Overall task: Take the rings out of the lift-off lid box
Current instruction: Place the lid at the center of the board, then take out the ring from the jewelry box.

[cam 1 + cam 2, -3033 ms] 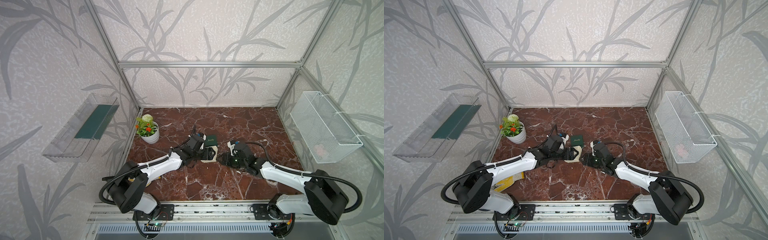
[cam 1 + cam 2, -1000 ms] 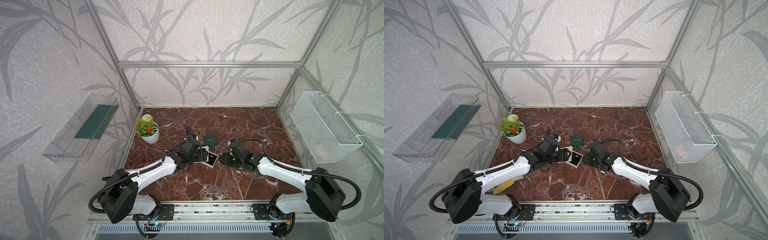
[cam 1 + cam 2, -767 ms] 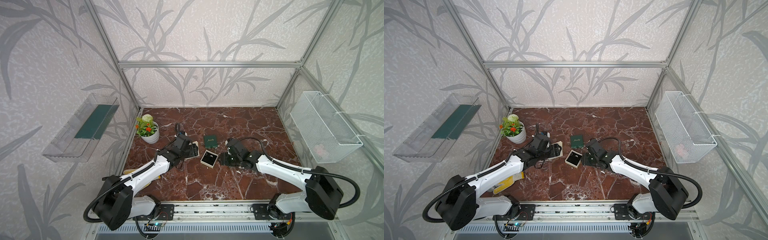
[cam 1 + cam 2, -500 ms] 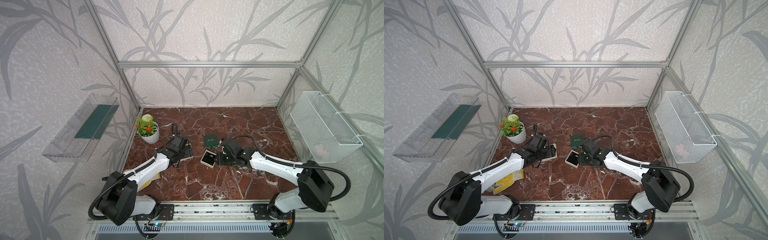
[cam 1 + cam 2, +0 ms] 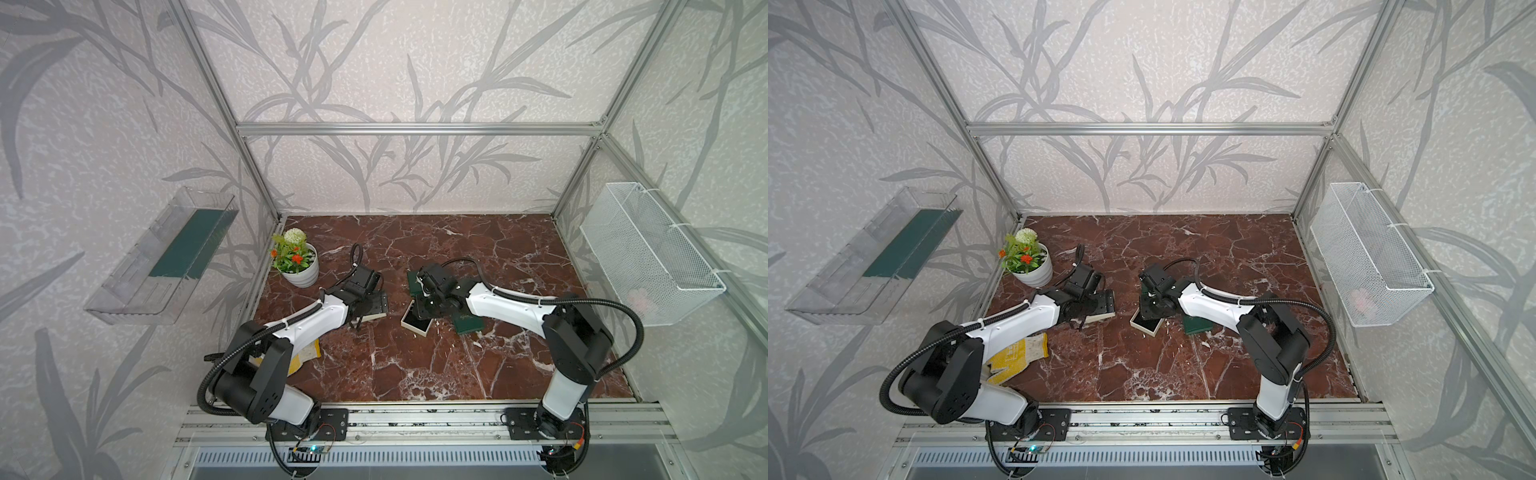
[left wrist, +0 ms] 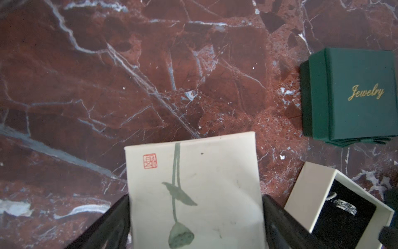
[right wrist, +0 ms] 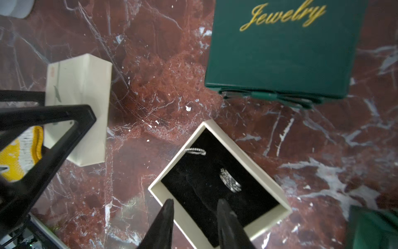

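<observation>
Now R gripper [image 7: 195,202] low over open box [image 7: 177,159]

both top views look steeply down from high in front over the whole surface [image 5: 415,365]; wrist views sit close above, sharing the cream box [image 7: 265,221].

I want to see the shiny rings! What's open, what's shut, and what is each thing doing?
Box: open, lid off.
Lid: off, tilted.
Rings: two, inside the box.
Green boxes: shut.
Left gripper: astride the lid, grip unclear.
Right gripper: open, empty, over the box.
</observation>
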`<state>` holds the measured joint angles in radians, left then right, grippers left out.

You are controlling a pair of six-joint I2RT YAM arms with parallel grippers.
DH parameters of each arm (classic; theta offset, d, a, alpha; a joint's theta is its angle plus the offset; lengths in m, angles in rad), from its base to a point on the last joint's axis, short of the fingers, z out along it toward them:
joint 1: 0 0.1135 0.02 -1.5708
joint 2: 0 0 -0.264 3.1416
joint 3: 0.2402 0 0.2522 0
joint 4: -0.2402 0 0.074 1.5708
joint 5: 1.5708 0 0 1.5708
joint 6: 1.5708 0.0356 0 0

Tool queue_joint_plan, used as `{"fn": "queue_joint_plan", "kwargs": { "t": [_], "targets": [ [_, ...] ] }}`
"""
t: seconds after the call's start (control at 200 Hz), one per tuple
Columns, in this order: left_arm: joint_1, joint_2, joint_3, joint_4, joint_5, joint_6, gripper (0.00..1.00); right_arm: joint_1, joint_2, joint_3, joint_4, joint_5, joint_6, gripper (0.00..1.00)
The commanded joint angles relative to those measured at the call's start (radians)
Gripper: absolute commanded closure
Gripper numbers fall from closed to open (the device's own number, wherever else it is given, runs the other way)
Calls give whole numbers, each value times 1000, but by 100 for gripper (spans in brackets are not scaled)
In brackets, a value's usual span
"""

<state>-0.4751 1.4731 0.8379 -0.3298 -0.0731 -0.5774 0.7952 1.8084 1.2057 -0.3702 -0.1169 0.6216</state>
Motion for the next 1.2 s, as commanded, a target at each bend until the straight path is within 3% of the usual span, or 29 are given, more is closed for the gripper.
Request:
{"fn": "queue_joint_plan", "kwargs": {
  "t": [0.0,0.17,1.195],
  "targets": [
    [7,16,39,-32,-21,11,4,2,37,47,-51,-3,-48,67],
    [7,14,35,-33,-13,10,1,2,76,87,-70,15,-69,67],
    [11,12,49,-16,22,-20,1,-1,160,152,-51,94,-138,75]
  ]
}}
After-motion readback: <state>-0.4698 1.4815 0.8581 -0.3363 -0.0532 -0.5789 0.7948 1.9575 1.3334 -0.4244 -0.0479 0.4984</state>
